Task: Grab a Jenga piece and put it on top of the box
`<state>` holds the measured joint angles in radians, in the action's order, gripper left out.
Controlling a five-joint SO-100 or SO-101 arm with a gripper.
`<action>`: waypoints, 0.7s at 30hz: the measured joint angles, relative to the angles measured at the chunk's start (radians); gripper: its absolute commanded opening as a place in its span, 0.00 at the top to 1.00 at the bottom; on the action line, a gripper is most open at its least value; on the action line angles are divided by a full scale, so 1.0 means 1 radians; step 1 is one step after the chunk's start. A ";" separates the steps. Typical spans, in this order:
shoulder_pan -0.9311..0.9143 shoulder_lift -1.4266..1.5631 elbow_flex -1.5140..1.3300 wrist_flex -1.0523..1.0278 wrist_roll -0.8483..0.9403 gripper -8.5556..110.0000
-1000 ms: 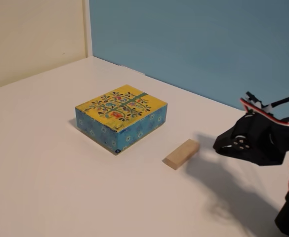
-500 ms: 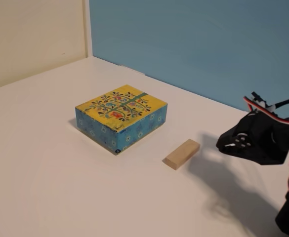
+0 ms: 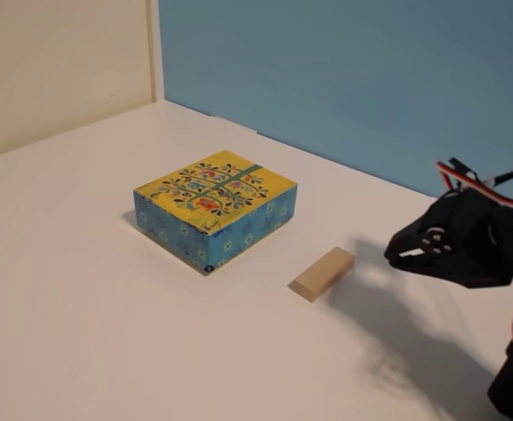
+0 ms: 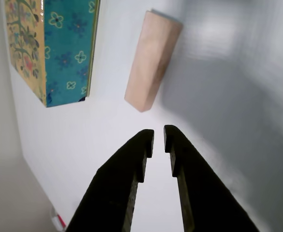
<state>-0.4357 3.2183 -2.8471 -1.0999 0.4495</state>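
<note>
Fixed view, box (image 3: 215, 206) top bare, Jenga piece (image 3: 322, 273) beside it, end effector (image 4: 158, 137) nearly closed, empty.

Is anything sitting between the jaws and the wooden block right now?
Nothing visible. Only bare white table lies between the gripper and the wooden block; the box sits off to the left in the wrist view.

Gripper (image 4: 158, 137) entering from bottom edge, two dark fingers (image 4: 126, 176) nearly together, narrow gap at tips, nothing between them. Jenga piece (image 4: 153, 59) lying flat on white table (image 4: 97, 135), just beyond fingertips, long axis running away, slightly tilted right at far end. Box (image 4: 66, 50) at upper left, blue patterned side facing, yellow top at left edge, apart from block.
</note>
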 measured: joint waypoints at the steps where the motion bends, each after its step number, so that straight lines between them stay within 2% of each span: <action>1: 0.015 0.000 0.011 -0.006 0.000 0.90; 11: 0.028 -0.028 0.106 -0.021 -0.044 0.84; 21: 0.084 -0.291 0.259 -0.021 -0.051 0.82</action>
<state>-0.3513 2.9268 -2.5878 -1.1213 0.3988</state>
